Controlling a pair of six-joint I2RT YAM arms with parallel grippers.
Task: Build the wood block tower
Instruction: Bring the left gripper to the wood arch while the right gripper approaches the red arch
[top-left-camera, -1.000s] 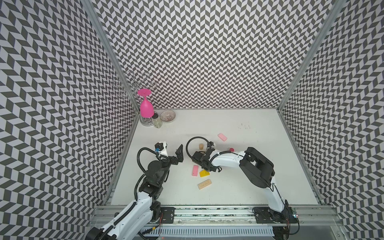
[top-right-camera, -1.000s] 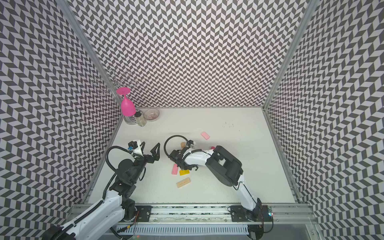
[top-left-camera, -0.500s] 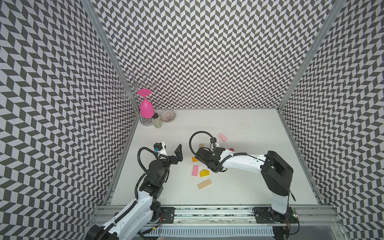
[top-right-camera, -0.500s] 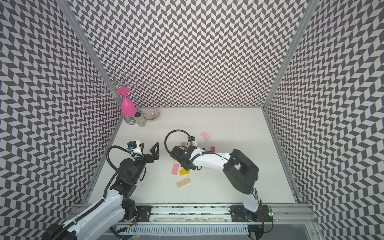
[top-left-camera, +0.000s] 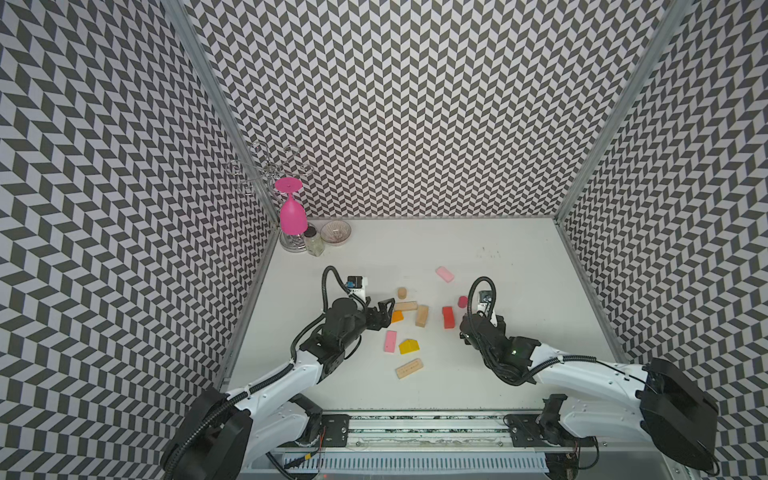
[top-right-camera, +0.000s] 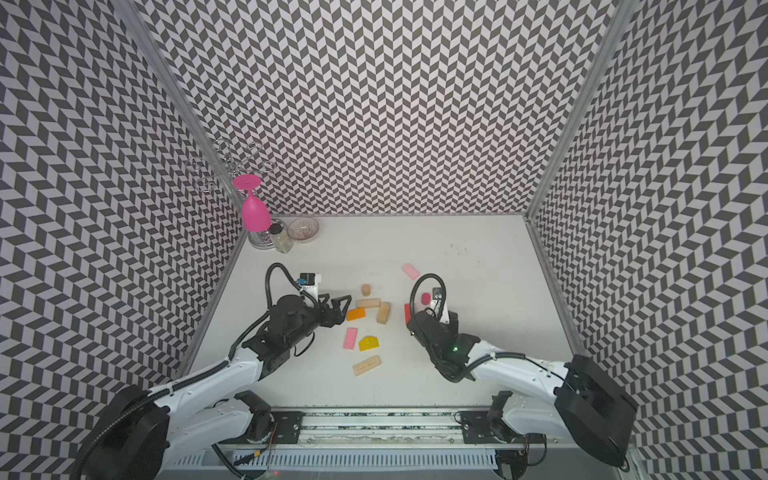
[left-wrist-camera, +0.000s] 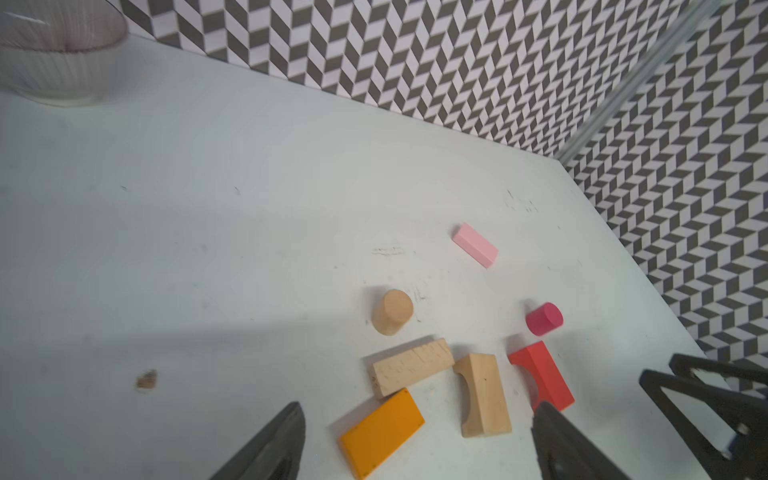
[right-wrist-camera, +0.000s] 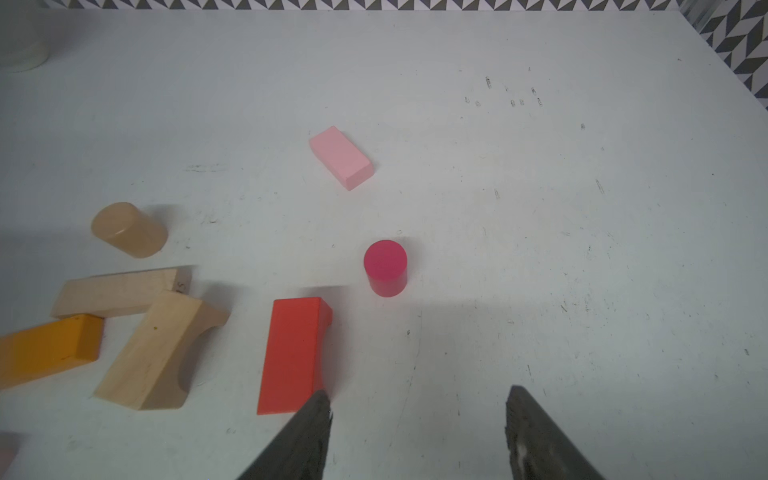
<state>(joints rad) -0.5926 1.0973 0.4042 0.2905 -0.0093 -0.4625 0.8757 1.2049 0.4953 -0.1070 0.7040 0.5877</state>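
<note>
Hovering wide, empty: left hand (left-wrist-camera: 419, 405) by orange block (left-wrist-camera: 380, 432), right hand (right-wrist-camera: 417, 390) by red arch (right-wrist-camera: 291, 353); tan bar (left-wrist-camera: 409, 365) print unreadable.

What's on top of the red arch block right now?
Nothing sits on the red arch block; it lies bare on the table. The right gripper covers one corner in the wrist view.
</note>
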